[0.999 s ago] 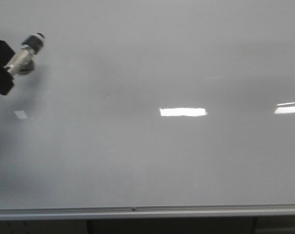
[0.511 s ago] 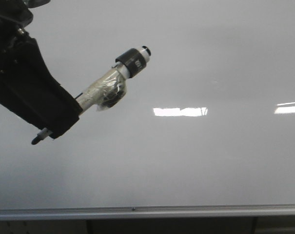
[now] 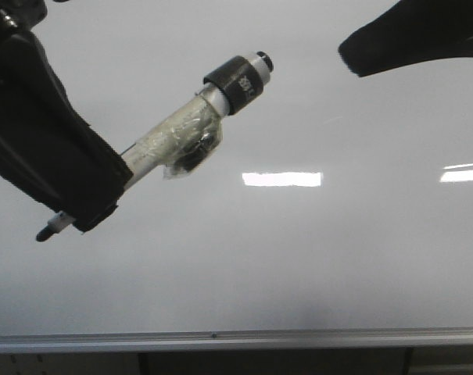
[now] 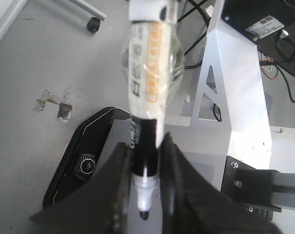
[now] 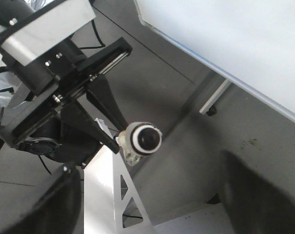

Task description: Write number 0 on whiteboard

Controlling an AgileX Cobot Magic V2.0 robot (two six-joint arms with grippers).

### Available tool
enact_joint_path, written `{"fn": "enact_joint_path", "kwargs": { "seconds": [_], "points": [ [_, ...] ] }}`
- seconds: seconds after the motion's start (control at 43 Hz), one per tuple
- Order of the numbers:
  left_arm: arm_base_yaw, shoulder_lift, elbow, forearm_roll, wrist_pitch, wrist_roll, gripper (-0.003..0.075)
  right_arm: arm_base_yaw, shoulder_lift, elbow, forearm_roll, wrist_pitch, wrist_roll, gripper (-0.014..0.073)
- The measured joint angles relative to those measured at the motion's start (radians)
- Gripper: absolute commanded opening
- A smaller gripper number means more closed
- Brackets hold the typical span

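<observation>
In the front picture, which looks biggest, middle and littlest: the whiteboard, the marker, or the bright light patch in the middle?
1. The whiteboard, biggest.
2. The marker in the left hand; nearness to the camera enlarges it.
3. The light patch, littlest.

grey floor, black caster wheel, small scraps of debris, black cables, white metal stand

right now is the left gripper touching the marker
Touching. The left wrist view shows the left gripper with its fingers pressed against both sides of the marker barrel.
</observation>
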Motion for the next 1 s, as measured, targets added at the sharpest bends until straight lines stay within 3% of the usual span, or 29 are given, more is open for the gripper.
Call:
{"fn": "enact_joint_path", "kwargs": {
  "seconds": [0.256,0.883,0.999],
  "points": [
    [0.000,0.000,0.000,0.000,0.003,0.004,-0.0019,0.121,0.124,-0.104,0.010,0.006,-0.016,0.0593],
    [0.000,0.000,0.000,-0.002,0.003,0.006,-0.0019,0.202,0.251,-0.151,0.010,0.013,-0.020,0.0589],
    [0.000,0.000,0.000,-0.002,0.003,0.008,-0.0019,0.220,0.251,-0.151,0.008,0.015,-0.020,0.0484]
  ]
}}
